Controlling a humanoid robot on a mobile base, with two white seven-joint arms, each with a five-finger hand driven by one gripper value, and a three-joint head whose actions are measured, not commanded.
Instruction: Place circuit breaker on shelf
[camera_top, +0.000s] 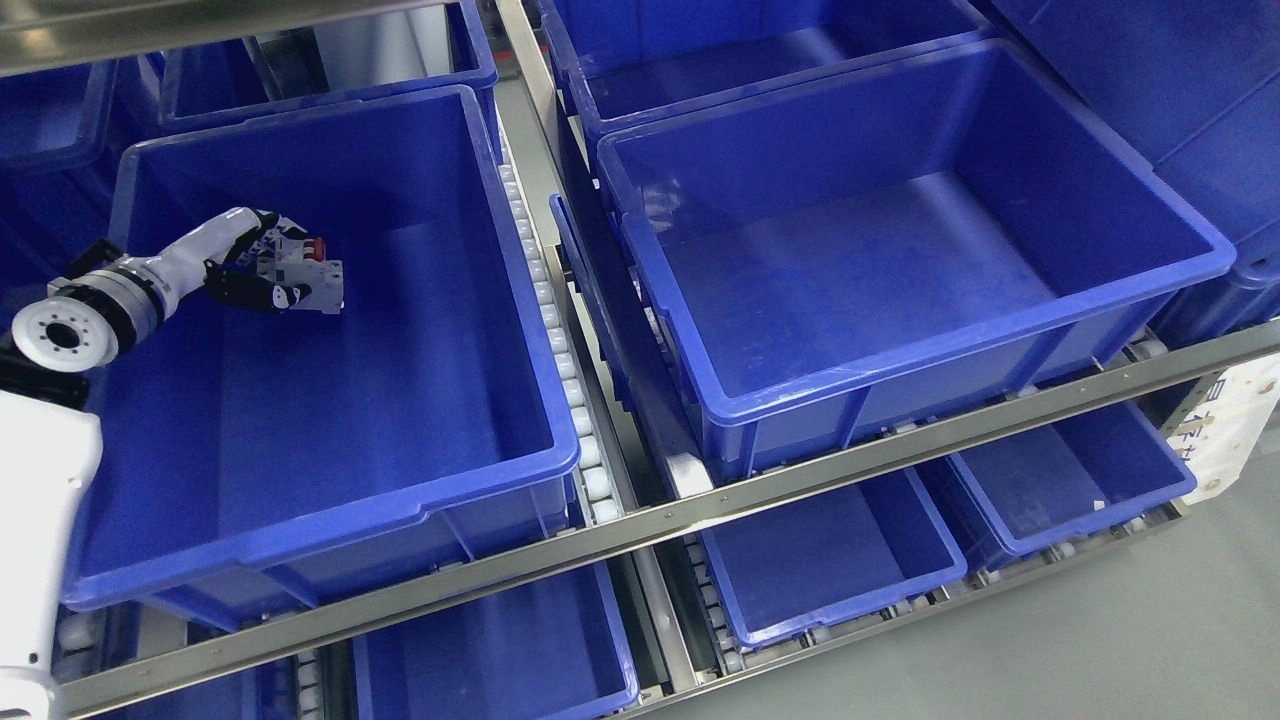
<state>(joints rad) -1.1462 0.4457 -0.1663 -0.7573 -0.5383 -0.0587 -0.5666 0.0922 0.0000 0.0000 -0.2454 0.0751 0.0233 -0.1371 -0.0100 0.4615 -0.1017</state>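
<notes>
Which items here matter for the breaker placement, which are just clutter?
In play:
- small white circuit breaker with red switch
- left hand, gripping it
- large blue plastic bin on the left, hand inside
- metal roller shelf rail

Bystanders:
- blue bin on the right
- lower-tier blue bins
- white label tag

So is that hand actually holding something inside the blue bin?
Yes, the left hand grips a small white circuit breaker by its near end, inside the left bin.

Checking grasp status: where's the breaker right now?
Head view, left side: the breaker is held in the left robot hand inside the left bin, near its left wall, above the floor.
</notes>
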